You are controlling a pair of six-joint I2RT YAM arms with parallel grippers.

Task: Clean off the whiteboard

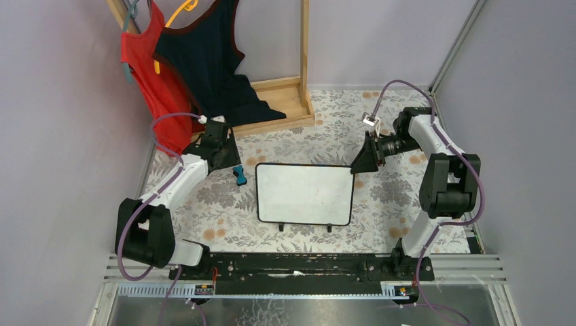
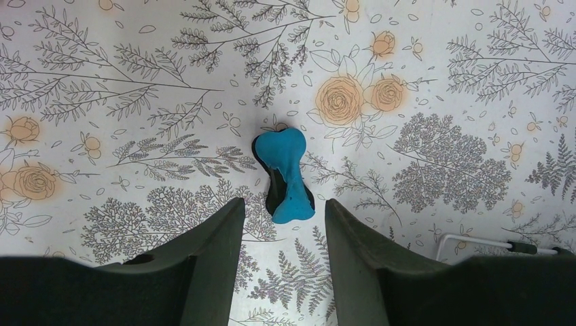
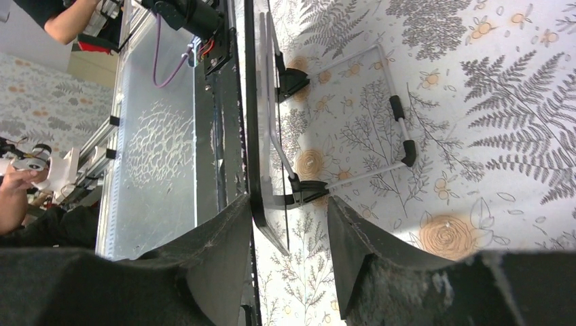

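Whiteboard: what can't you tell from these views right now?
- Faint marks on the whiteboard: too small in the top view, edge-on in the right wrist view.
- Whether the right gripper touches its edge: the gripper body blocks the top view, and the right wrist view is unclear.
- Underside of the eraser: left wrist view, hidden by its blue top.

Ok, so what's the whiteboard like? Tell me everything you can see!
The whiteboard is a white rectangle in a thin black frame with rounded corners. Its face looks blank. Two small black feet sit at its near edge, and a wire stand props it up on the flowery cloth. The right gripper, open, straddles its far right corner; I cannot tell if it touches.
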